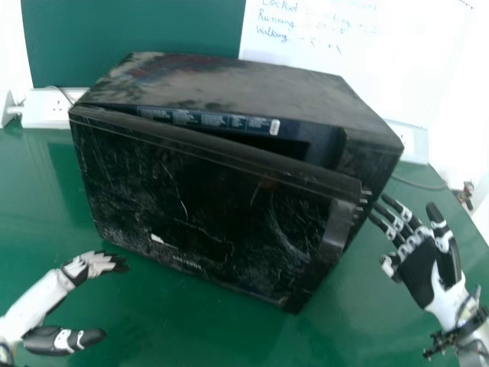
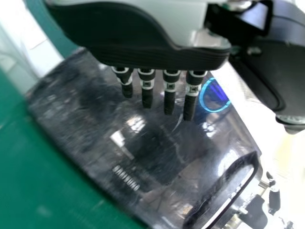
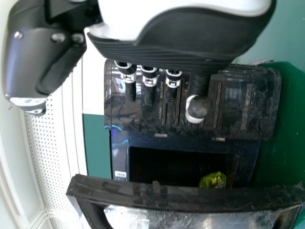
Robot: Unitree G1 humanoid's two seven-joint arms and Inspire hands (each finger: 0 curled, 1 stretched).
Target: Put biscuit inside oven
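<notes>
Biscuit packet point(image 3: 213, 180), yellow-green and crinkled, lies inside the oven point(image 1: 237, 84), within its dark opening; how deep it sits I cannot tell. The oven is black, with its front turned slightly toward the left. Its door point(image 1: 206, 206) stands partly open, the gap widening from left to right, so the free edge on the right is well out from the body. Pale scratches and a small whitish mark cross the door's outer face.

Just beside that free edge, on the right, is the right hand point(image 1: 428, 267). Its fingers are extended and loosely spread toward the oven, the thumb stands apart, and it has hold of nothing. Whether a fingertip touches the door I cannot tell.

Near and to the left, in front of the door's left part, is the left hand point(image 1: 90, 264). Its fingers reach out nearly straight, with the thumb well apart from them on the near side, and nothing is between them.

Under the oven spreads the green table point(image 1: 191, 332). At the far side are a white socket box point(image 1: 47, 108) on the left and another point(image 1: 412, 141) on the right, with a dark cable point(image 1: 420, 184) near the latter. Behind the oven stands a white board point(image 1: 328, 57) with handwriting.
</notes>
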